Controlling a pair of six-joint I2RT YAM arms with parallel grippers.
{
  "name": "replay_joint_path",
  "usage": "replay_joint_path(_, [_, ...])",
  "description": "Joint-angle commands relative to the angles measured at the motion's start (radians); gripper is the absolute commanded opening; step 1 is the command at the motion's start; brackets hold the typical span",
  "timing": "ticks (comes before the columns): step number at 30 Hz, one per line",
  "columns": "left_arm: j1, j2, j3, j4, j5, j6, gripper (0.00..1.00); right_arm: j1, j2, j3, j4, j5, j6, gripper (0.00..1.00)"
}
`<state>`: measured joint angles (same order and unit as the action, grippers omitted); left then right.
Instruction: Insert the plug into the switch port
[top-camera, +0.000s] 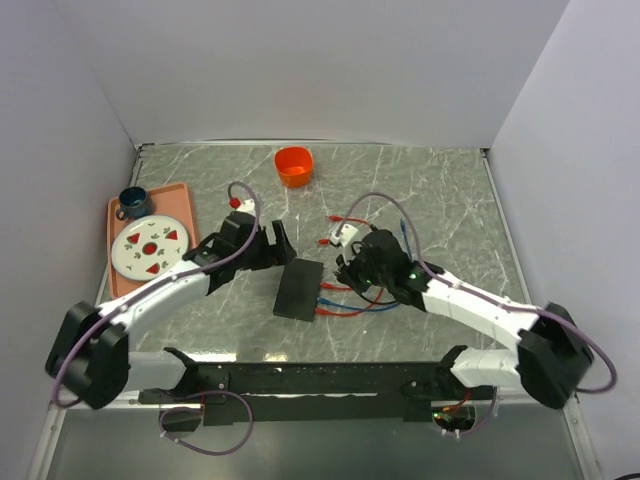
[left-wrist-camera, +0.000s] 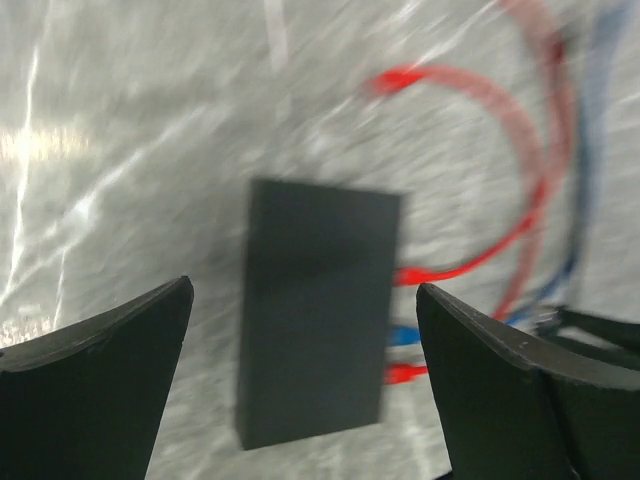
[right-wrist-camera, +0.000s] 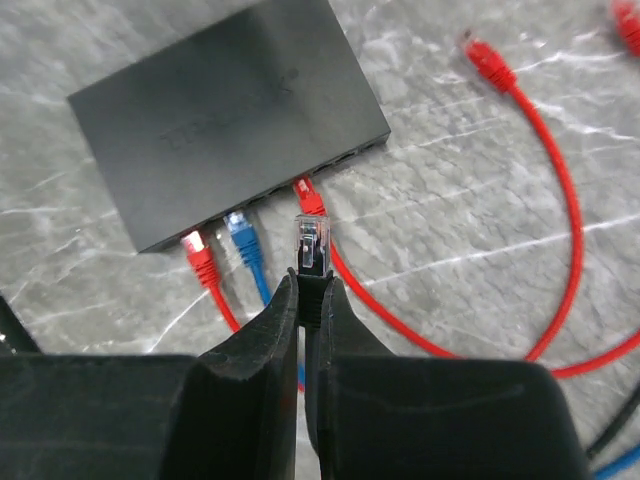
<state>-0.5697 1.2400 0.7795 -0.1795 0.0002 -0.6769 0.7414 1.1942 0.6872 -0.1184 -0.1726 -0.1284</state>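
Observation:
The flat black switch box (top-camera: 299, 289) lies mid-table with its port edge (right-wrist-camera: 345, 160) facing my right gripper. Two red plugs (right-wrist-camera: 308, 195) and a blue plug (right-wrist-camera: 238, 230) sit in that edge. My right gripper (right-wrist-camera: 310, 285) is shut on a clear plug (right-wrist-camera: 313, 243) with a black boot. The plug points at the edge in line with a red plug, a short gap away from it. My left gripper (left-wrist-camera: 305, 288) hangs open above the box (left-wrist-camera: 315, 310), one finger to each side and neither touching it. That view is blurred.
Loose red and blue cables (top-camera: 345, 305) curl on the table right of the box, and a free red plug (right-wrist-camera: 487, 58) lies beyond. A white connector block (top-camera: 347, 232) sits on my right gripper. An orange cup (top-camera: 293, 165) stands at the back. A tray (top-camera: 182, 200) with plate and mug is at left.

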Motion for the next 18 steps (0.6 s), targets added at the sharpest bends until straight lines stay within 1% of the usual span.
replay_joint_path(1, [0.016, 0.113, -0.029, 0.089, 0.084, 0.025, 0.99, -0.007, 0.152, 0.159, -0.101, 0.031, -0.010, 0.00])
replay_joint_path(2, [0.016, 0.133, -0.029, 0.103, 0.105, 0.027, 0.98, -0.007, 0.177, 0.175, -0.140, 0.016, -0.020, 0.00])
replay_joint_path(4, [0.016, 0.188, -0.025, 0.150, 0.127, 0.037, 0.97, -0.007, 0.231, 0.195, -0.136, 0.018, -0.022, 0.00])
replay_joint_path(7, [0.016, 0.264, 0.001, 0.172, 0.162, 0.060, 0.95, -0.014, 0.283, 0.216, -0.118, 0.039, -0.033, 0.00])
replay_joint_path(10, [0.016, 0.327, 0.021, 0.215, 0.193, 0.074, 0.91, -0.017, 0.349, 0.268, -0.144, 0.054, -0.046, 0.00])
replay_joint_path(13, [0.016, 0.386, 0.036, 0.267, 0.245, 0.080, 0.84, -0.019, 0.402, 0.307, -0.170, 0.061, -0.053, 0.00])
replay_joint_path(14, [0.016, 0.401, 0.043, 0.287, 0.260, 0.080, 0.78, -0.019, 0.413, 0.313, -0.173, 0.070, -0.053, 0.00])
replay_joint_path(15, [0.016, 0.412, 0.044, 0.301, 0.274, 0.080, 0.75, -0.020, 0.423, 0.317, -0.176, 0.073, -0.056, 0.00])
replay_joint_path(18, [0.016, 0.450, 0.060, 0.339, 0.325, 0.079, 0.68, -0.025, 0.455, 0.339, -0.193, 0.087, -0.057, 0.00])
